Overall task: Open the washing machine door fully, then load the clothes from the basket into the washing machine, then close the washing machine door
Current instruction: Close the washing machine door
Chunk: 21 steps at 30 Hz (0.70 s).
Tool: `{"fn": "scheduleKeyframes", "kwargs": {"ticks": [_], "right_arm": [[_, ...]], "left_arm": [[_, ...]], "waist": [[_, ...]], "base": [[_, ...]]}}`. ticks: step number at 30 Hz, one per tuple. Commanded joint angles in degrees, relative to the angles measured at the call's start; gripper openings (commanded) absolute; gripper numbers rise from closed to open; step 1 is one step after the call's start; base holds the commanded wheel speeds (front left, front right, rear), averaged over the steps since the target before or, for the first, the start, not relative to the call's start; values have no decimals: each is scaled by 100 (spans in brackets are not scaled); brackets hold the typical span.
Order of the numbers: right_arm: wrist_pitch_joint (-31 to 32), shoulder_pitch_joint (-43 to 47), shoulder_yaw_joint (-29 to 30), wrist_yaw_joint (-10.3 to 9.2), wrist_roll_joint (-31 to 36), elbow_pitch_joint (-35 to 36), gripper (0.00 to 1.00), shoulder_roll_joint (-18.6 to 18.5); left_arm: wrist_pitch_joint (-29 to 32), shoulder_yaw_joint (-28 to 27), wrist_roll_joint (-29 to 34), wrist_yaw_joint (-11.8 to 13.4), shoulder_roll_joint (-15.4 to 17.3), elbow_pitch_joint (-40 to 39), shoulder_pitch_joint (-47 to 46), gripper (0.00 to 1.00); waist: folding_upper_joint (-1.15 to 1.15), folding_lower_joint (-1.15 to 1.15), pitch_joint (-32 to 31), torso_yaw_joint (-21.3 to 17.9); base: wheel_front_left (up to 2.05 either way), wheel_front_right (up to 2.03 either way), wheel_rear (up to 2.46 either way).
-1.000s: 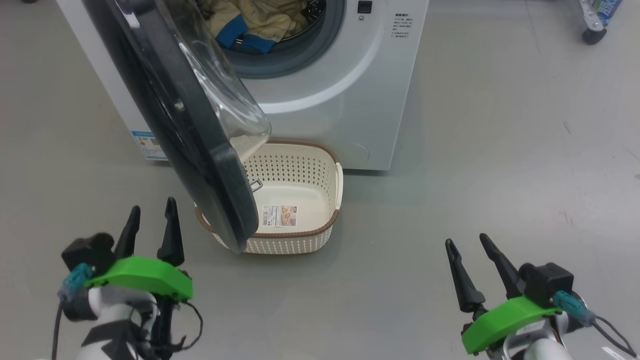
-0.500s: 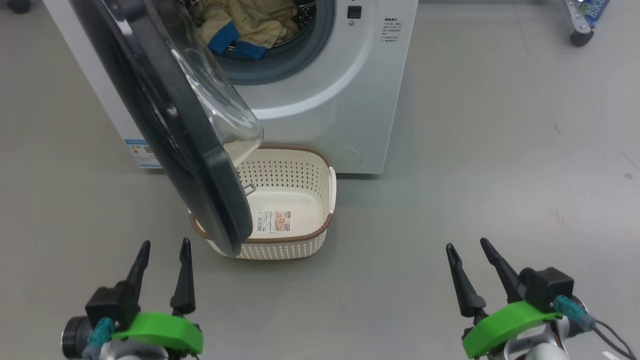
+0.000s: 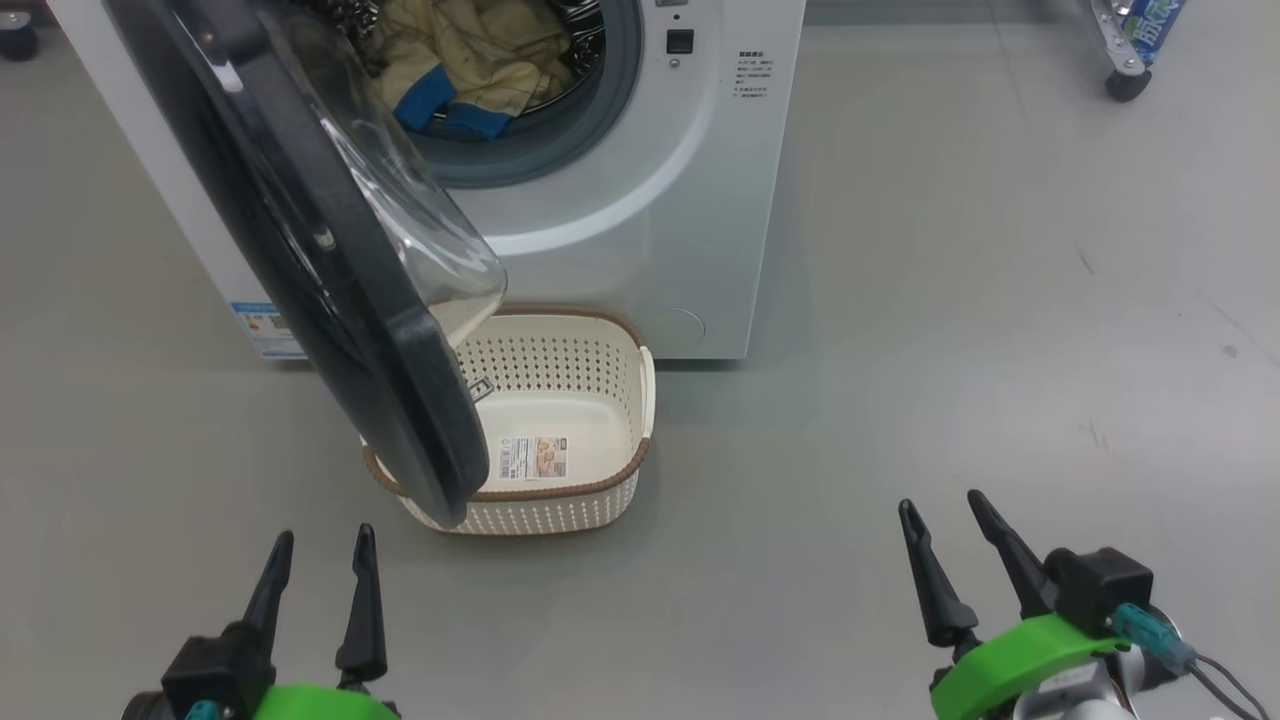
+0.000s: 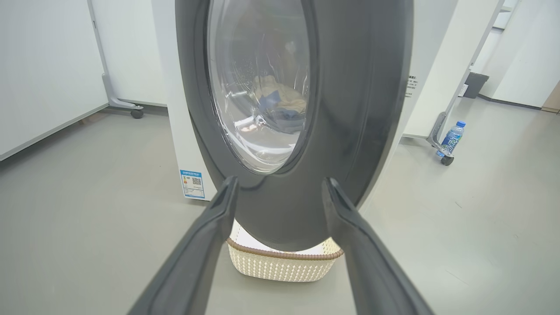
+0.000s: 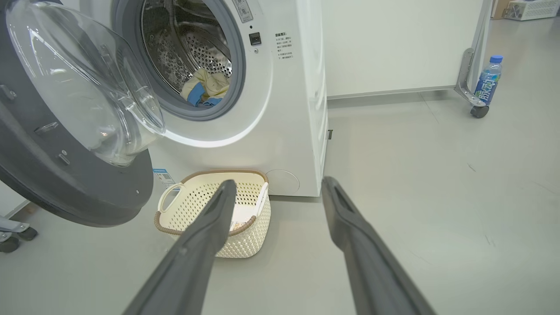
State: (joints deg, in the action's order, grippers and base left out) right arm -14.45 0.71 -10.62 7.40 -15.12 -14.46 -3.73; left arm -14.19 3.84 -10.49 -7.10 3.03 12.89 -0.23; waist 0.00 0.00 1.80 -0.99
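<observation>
- The washing machine (image 3: 620,230) stands on the grey floor (image 3: 900,350), its round mouth wide open to the head camera.
- The washing machine door (image 3: 340,310) hangs swung out from the machine's left side. Its black rim is seen nearly edge-on, and the glass bowl (image 3: 430,230) bulges back toward the opening.
- The clothes (image 3: 470,60) are in the drum (image 5: 183,48): a pale-yellow heap with blue patches, lying low just behind the grey seal (image 3: 545,158).
- The basket (image 3: 560,505) sits on the floor right at the foot of the machine's front, below the opening. Its pale bottom and label sticker (image 3: 535,457) are in plain sight.
- From the head camera, the door's lower rim overlaps the basket's left end (whether rim and basket touch, the pictures do not settle).
- The left gripper (image 3: 325,532) hovers well above the floor, near the basket's front left corner. Its fingers are spread wide with nothing between them.
- Its wrist camera looks straight at the door's outer face, and the clothes show dimly through the glass.
- The right gripper (image 3: 940,498) hangs over open floor, well apart from the basket on the right side. Its fingers are also spread and it grips nothing.
- From the right wrist, those fingers frame the machine's front right corner, with the basket just behind the left finger.
- A blue label (image 3: 262,330) sits low on the machine's front left corner.
- A bottle (image 5: 488,85) stands by a wheeled frame foot, far off across the floor to the right.
</observation>
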Motion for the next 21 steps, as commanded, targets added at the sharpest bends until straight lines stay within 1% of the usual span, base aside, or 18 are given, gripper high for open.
{"fn": "scheduleKeyframes", "kwargs": {"ticks": [1,8,21], "right_arm": [[-55,-95,-70,9,3,189,100,-36],[-55,-77,-39,9,13,185,100,-37],[-55,-52,-10,9,23,167,100,-27]], "left_arm": [[-81,-244,53,-27,21,-228,-75,100],[-81,-322,69,-35,-1,-301,12,100],[-81,-264,0,-38,-12,-342,53,100]], "waist": [[0,0,2,-14],[0,0,-9,-45],[0,0,-24,-84]], "base": [[0,0,0],[0,0,0],[0,0,0]]}}
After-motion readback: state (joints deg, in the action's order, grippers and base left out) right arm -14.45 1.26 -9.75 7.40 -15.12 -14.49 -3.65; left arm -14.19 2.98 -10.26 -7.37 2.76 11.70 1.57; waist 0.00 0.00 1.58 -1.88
